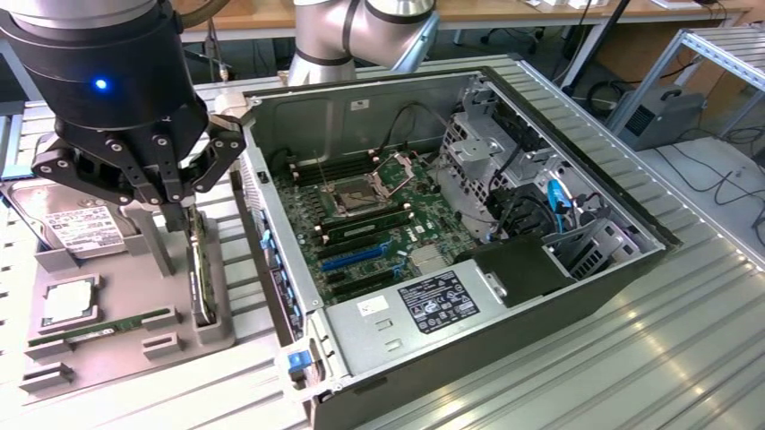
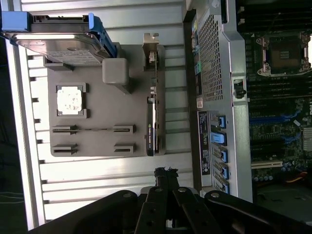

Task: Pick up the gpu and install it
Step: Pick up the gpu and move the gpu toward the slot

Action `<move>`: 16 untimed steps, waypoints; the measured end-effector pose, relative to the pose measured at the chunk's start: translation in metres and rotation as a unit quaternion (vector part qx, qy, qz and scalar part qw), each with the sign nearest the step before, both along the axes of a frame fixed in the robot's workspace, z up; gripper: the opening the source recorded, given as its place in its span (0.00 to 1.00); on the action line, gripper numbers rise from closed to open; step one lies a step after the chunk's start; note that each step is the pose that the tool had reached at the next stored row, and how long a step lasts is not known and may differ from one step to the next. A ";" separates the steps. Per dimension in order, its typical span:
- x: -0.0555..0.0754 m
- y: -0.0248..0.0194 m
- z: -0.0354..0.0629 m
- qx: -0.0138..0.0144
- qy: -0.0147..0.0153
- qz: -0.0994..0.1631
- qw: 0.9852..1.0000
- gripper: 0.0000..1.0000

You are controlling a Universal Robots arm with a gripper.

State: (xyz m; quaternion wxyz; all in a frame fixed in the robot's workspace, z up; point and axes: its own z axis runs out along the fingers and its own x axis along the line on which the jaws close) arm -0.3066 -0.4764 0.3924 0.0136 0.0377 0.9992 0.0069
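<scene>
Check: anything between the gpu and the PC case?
Nothing loose. In the wrist view, only its grey holder and a bare strip of ribbed table separate the gpu from the case.

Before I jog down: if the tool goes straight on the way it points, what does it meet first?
Likely the gpu, standing on edge in the grey holder right below the shut tool. It could instead land on the holder's wall beside it; depth is unclear from these views.
</scene>
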 end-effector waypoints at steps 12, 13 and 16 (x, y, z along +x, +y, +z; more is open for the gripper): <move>0.000 0.0000 0.0000 0.000 0.000 0.000 1.000 0.42; 0.000 0.0000 0.0000 0.000 0.000 0.000 1.000 0.42; 0.000 0.0000 0.0000 0.000 0.000 0.000 1.000 0.42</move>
